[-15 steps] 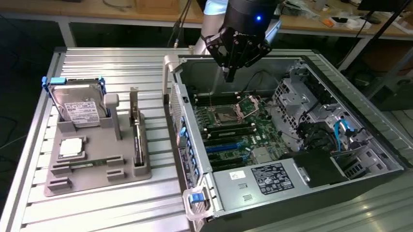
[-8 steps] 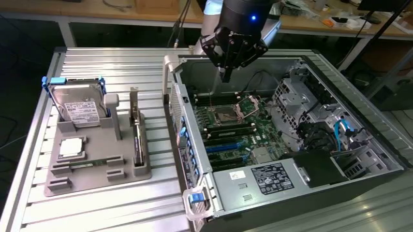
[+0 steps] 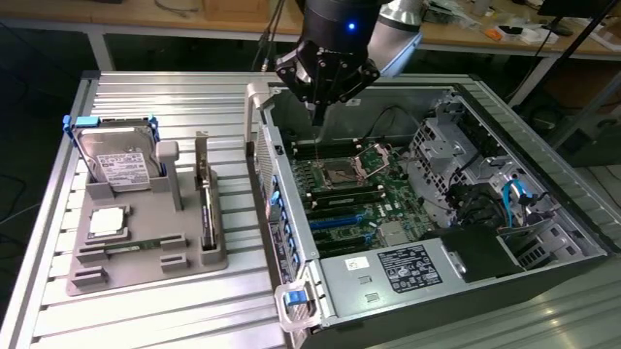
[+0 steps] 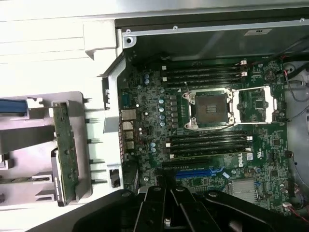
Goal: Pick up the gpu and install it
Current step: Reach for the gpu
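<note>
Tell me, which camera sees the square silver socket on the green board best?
The wrist view: the socket faces the camera almost straight on, its metal frame plain all round. The exterior view shows the socket at a slant, inside the open computer case.

My worktop (image 3: 145, 94) is ribbed aluminium all over, long slots running across it, silvery grey and catching plenty of light. In the wrist view the worktop (image 4: 48, 43) pretty much blows out to white. Behind it a bench (image 3: 203, 16) runs along the back, pale wood top on whitish metal legs (image 3: 100, 48). There's another leg (image 3: 531, 76) on the exterior view's right that looks slanted from here. That end of the bench is cluttered with some orange and white bits (image 3: 510, 31) I honestly can't make out, and there's a loop of cable (image 3: 174, 6) further along. Under the bench it's all shadow, and the floor (image 3: 29, 116) off the exterior view's left looks nearly black
</note>
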{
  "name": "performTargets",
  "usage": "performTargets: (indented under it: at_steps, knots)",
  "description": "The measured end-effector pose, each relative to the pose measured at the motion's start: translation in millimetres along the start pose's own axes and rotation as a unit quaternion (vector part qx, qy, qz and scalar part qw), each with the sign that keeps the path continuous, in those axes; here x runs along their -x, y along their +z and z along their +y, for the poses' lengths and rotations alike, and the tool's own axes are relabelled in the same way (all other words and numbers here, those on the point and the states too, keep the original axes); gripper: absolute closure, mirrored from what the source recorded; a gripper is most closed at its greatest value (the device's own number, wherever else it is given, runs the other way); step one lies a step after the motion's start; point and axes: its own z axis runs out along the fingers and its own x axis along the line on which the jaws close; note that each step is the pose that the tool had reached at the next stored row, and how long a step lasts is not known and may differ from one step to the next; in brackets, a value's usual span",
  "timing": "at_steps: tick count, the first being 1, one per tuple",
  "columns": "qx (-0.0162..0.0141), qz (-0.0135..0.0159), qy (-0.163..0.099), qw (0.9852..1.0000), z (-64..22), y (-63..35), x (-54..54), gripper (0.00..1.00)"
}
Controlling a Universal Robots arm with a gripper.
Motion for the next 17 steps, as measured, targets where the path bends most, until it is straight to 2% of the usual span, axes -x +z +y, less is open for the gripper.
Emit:
performTargets:
  at_steps: [6, 17]
  knots:
    - [0.0, 0.0002, 0.0, 1.0, -1.8, 1.2, -22.6, 0.89]
    - [0.0001, 0.0014, 0.0, 1.0, -5.8, 1.6, -75.1, 0.89]
